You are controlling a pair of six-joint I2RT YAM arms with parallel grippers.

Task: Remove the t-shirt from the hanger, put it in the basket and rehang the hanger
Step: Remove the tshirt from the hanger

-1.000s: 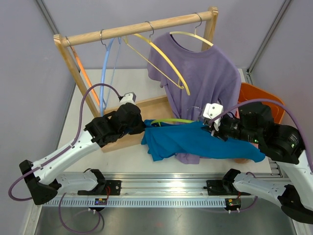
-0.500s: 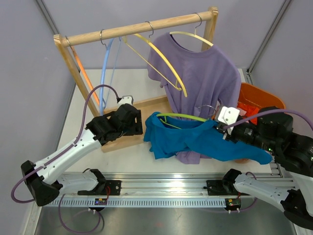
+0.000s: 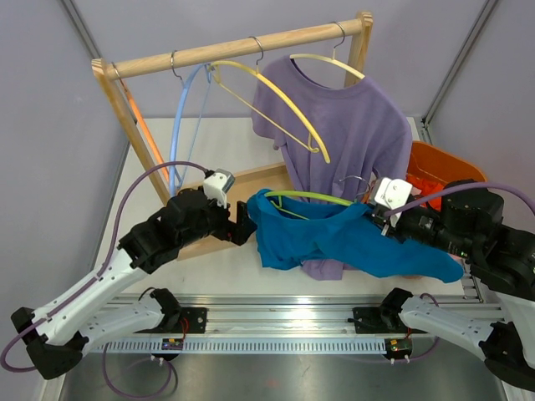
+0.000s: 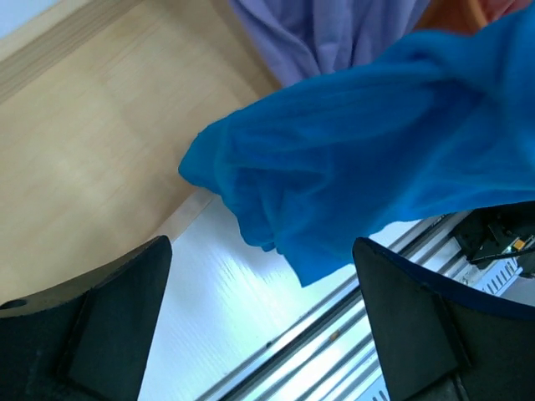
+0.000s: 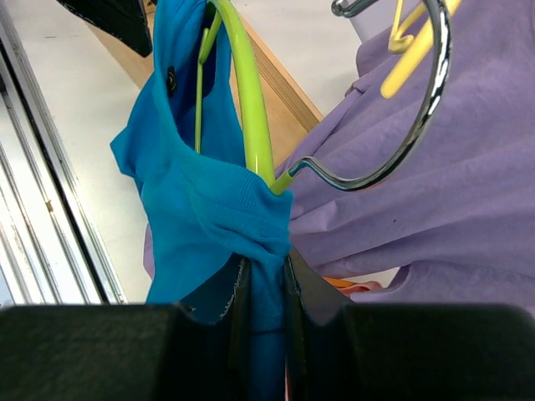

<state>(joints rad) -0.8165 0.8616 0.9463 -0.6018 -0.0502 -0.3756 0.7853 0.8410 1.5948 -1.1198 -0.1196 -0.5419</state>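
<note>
The blue t-shirt (image 3: pixel 326 238) is on the green hanger (image 3: pixel 309 197), held off the table (image 3: pixel 226 267) near the rack's right end and in front of the purple t-shirt (image 3: pixel 351 125). The green hanger lies roughly level, and its metal hook (image 5: pixel 418 125) is clear of the wooden rack (image 3: pixel 242 46).

Right gripper (image 5: pixel 266 288): jaws are clamped on bunched fabric of the blue t-shirt, just below the point where the metal hook joins the green hanger. It cannot be determined whether the hanger itself is pinched inside the fold.

Left gripper (image 3: pixel 241 225): fingers (image 4: pixel 109 326) stand wide apart and hold nothing. It is positioned just left of the shirt's left sleeve edge, above the rack's wooden base board (image 4: pixel 84 150).

The orange bin (image 3: pixel 435 167) is at the right, behind the right arm.
</note>
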